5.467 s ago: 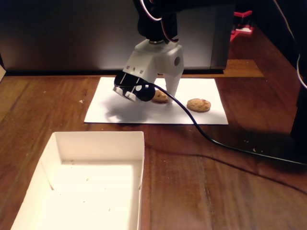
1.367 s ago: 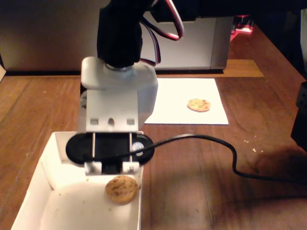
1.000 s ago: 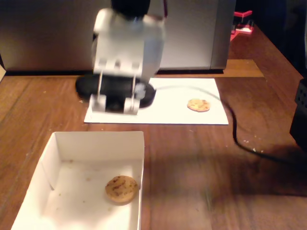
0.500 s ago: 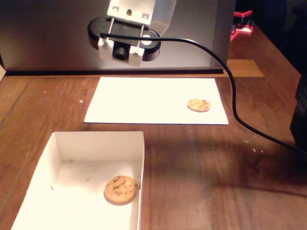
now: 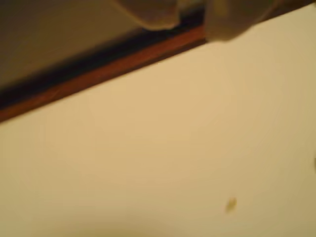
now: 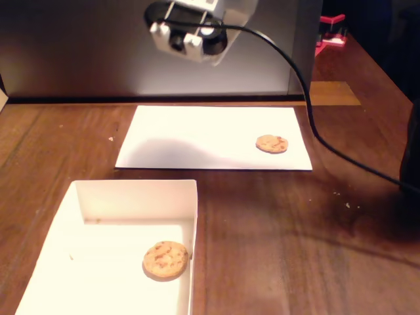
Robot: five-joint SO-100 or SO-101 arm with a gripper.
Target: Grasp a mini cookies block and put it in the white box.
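One round mini cookie (image 6: 165, 258) lies inside the white box (image 6: 131, 189), near its right wall. A second cookie (image 6: 271, 143) rests on the right part of the flat white paper sheet (image 6: 197, 138). In the fixed view my gripper head (image 6: 197, 29) hangs high above the sheet's far edge, well clear of both cookies, and its fingertips are hidden there. The blurred wrist view shows my gripper (image 5: 191, 14) at the top edge. Its two pale fingertips stand slightly apart with nothing between them, over the sheet (image 5: 173, 148).
A black cable (image 6: 308, 111) runs from the arm down across the wooden table (image 6: 295, 230) to the right. A grey panel (image 6: 79, 46) stands behind the sheet. A small crumb (image 5: 230, 204) lies on the paper. A dark object (image 6: 412, 157) sits at the right edge.
The gripper left one cookie in the white box, then rose and swung back over the sheet. In the last half second it moved a little right and higher.
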